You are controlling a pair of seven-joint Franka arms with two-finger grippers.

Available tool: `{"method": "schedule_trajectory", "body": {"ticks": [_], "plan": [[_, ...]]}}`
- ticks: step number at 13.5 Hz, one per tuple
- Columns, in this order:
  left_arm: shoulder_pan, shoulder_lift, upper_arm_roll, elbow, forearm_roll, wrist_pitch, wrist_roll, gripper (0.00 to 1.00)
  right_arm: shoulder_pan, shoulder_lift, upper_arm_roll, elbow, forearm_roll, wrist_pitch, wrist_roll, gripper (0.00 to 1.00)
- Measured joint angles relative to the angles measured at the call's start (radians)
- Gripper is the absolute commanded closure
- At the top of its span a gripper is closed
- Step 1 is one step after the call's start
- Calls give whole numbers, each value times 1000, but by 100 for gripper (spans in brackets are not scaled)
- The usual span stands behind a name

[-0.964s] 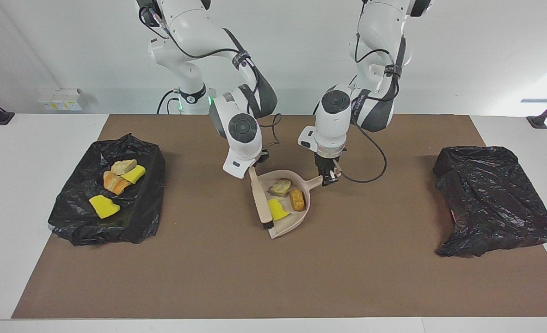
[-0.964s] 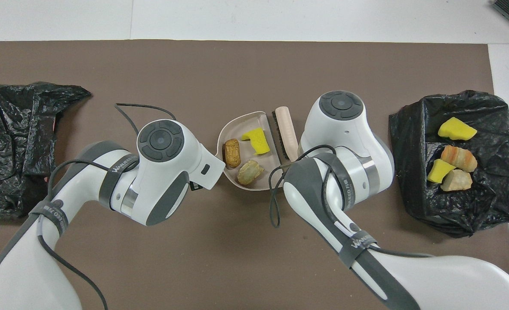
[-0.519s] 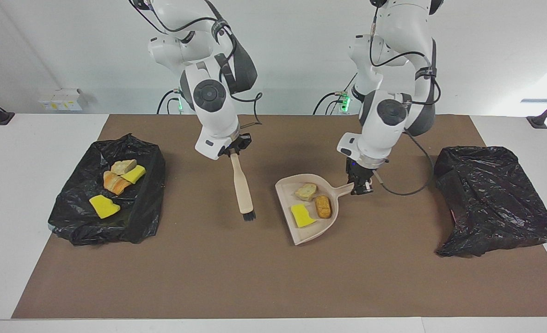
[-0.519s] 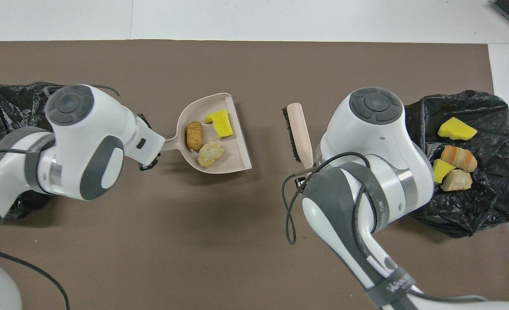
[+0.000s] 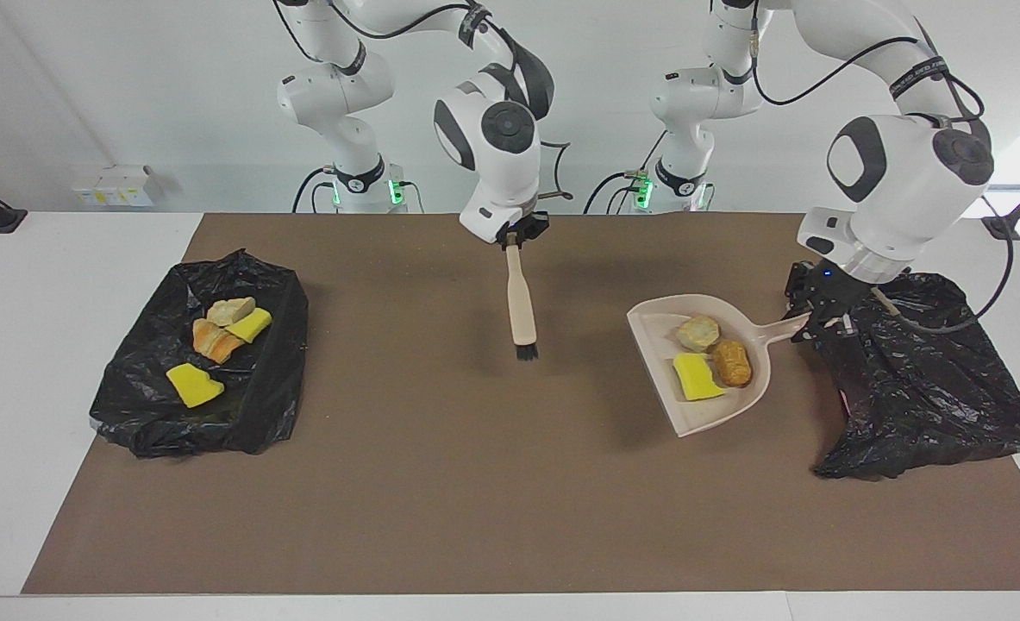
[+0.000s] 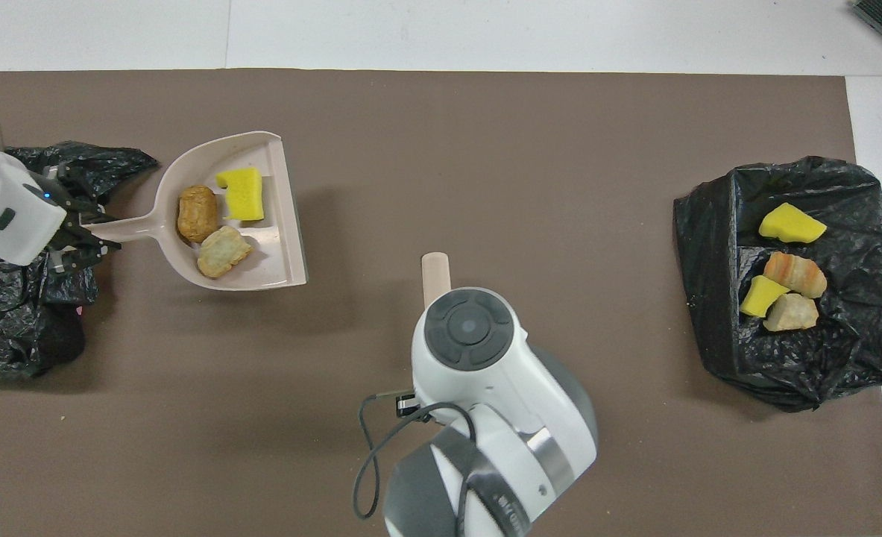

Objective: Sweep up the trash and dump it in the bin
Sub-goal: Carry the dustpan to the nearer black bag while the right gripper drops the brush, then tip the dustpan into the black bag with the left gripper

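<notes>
My left gripper is shut on the handle of the beige dustpan, which hangs well above the mat beside the crumpled black bin bag at the left arm's end. Three pieces of trash lie in the pan: a yellow sponge, a brown chunk and a tan chunk. My right gripper is shut on the handle of the beige brush, which hangs bristles down over the middle of the mat. From overhead, the right wrist hides all but the brush's end.
A second black-bagged bin stands at the right arm's end and holds several scraps, yellow, orange and tan. The brown mat covers the white table between the two bags.
The left gripper has carried the loaded dustpan from the middle toward the left arm's end. The right gripper has lifted the brush away from the pan and swung it back over the mat's middle.
</notes>
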Motion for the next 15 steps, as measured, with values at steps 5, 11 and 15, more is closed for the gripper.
{"method": "schedule_trajectory", "body": {"ticks": [5, 11, 15], "plan": [[168, 2, 5, 74, -1, -66, 237, 100, 144, -22, 0, -58, 30, 52, 187, 100], [384, 12, 14, 122, 73, -77, 518, 100, 191, 1, 0, -164, 46, 196, 210, 100], [424, 65, 13, 212, 274, -7, 582, 100, 202, 22, 0, -203, 46, 210, 202, 100]]}}
